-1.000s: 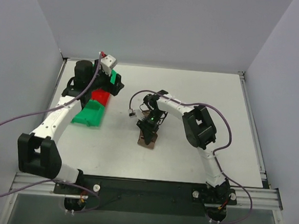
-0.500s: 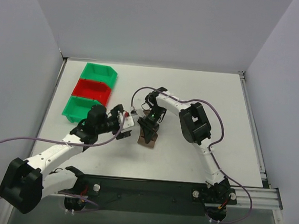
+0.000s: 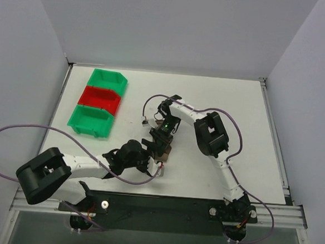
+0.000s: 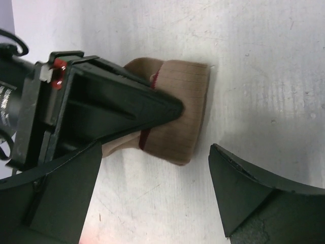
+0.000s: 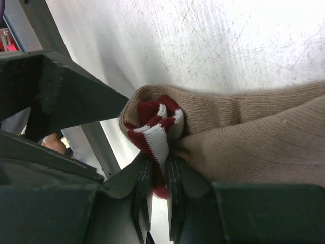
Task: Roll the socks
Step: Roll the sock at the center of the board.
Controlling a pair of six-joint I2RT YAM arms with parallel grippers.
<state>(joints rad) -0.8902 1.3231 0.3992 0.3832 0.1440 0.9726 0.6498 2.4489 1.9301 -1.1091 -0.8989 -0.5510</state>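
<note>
The tan sock [image 3: 163,152] lies folded on the table's middle, its maroon and white cuff [image 5: 155,127] bunched at one end. My right gripper [image 3: 162,137] stands over it, shut on the cuff; the right wrist view shows the jaws [image 5: 158,168] pinching the striped knit. My left gripper [image 3: 152,160] is low on the table just in front of the sock, open and empty. In the left wrist view its fingers [image 4: 264,203] straddle bare table, with the sock's folded end [image 4: 177,117] ahead and the right gripper [image 4: 101,112] on top of it.
Three small bins stand in a row at the back left: green [image 3: 108,80], red [image 3: 101,98], green [image 3: 90,120]. A purple cable [image 3: 17,131] loops from the left arm over the left side. Walls close three sides.
My left arm has swung from the bins at the back left down to the table's front, its open gripper now just before the sock. My right gripper has stayed shut on the cuff.
</note>
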